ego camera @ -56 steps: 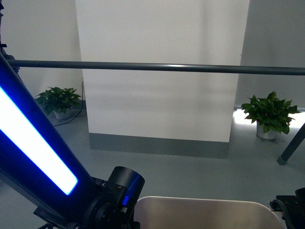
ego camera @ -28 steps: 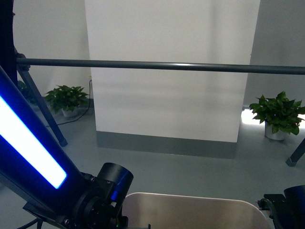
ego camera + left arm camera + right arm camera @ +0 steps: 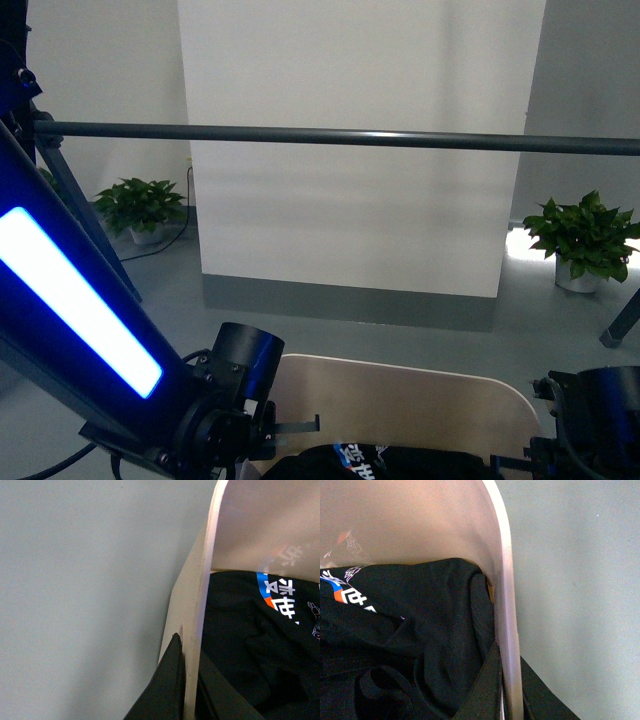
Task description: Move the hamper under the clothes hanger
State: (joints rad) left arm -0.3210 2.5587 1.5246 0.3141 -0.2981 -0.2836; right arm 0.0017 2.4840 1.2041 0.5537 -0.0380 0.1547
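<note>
At 6 o'clock in the front view, closest to the robot, sits the hamper (image 3: 400, 385), a beige tub with a rounded rim. A black garment (image 3: 420, 465) with blue and white print lies inside it. The left gripper (image 3: 189, 650) is clamped on the hamper's rim, with 1 dark finger outside the wall and 1 inside beside the garment. The right gripper (image 3: 509, 652) pinches the opposite rim the same way (its inner finger presses against the black cloth). The left arm (image 3: 70, 300), lit by a bright blue strip, slants in from 8 o'clock, and the right arm (image 3: 600, 420) shows at 4 o'clock.

Beyond the hamper is bare grey floor (image 3: 400, 330). Higher in the picture, the clothes hanger (image 3: 330, 136) shows as 1 long dark bar running from 9 to 3 o'clock, with angled legs at both ends. Whether the hamper sits directly beneath it cannot be told. Farther back stand 2 plants, 1 potted plant (image 3: 140, 205) at 9 o'clock and a second potted plant (image 3: 580, 235) at 3 o'clock, flanking a white wall panel (image 3: 360, 220).
</note>
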